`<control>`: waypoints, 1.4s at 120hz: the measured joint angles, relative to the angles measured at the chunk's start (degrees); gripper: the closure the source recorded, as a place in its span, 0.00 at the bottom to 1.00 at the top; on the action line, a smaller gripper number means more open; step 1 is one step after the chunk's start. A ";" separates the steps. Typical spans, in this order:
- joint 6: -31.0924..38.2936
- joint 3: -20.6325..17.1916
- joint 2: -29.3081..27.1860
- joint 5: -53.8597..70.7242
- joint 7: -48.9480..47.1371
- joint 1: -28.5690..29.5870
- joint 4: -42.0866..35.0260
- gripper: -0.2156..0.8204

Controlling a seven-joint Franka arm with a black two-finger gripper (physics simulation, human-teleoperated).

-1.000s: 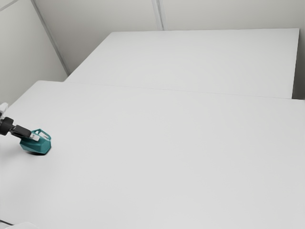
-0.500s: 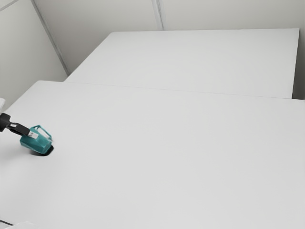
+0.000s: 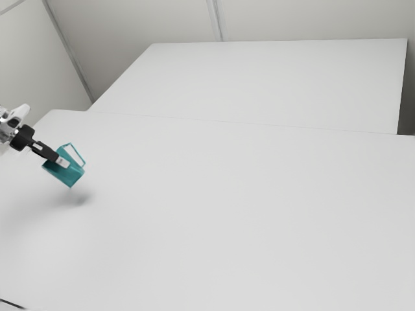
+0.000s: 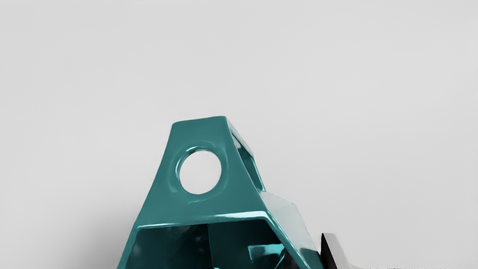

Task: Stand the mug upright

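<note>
The teal mug (image 3: 72, 173) hangs in the air near the exterior view's left edge, tilted, with its handle on the upper side and a shadow on the table below it. My gripper (image 3: 63, 162) is shut on the mug's wall. In the wrist view, the mug (image 4: 201, 209) shows its open mouth toward my hand and a handle with a round hole. There my gripper (image 4: 312, 261) has one finger (image 4: 336, 252) against the outside of the wall; the other finger is mostly hidden by the mug.
The white table (image 3: 227, 214) stretches broadly toward the exterior view's right. Behind it lies another white surface (image 3: 259, 84), with pale walls beyond. A dark cable (image 3: 11, 303) shows at the near left corner of the exterior view.
My gripper has lifted the mug off the table and carried it slightly toward the exterior view's right. The mug's tilt has changed, and its shadow now lies apart from it.
</note>
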 joint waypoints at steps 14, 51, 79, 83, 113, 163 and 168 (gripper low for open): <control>0.31 0.18 -1.90 4.26 -3.16 -4.62 -0.11 0.95; 3.07 0.18 -11.36 13.04 -13.38 -13.64 -8.39 0.96; 5.24 0.74 -14.57 17.29 -21.21 -19.66 -11.07 0.96; 5.59 0.71 -15.02 17.69 -22.37 -20.46 -11.82 0.96; 8.21 0.77 -17.33 21.27 -31.25 -28.23 -16.71 0.96; 15.79 0.13 -20.37 26.66 -45.57 -32.08 -25.91 0.97; 16.57 0.01 -20.41 27.11 -46.89 -32.39 -26.45 0.97</control>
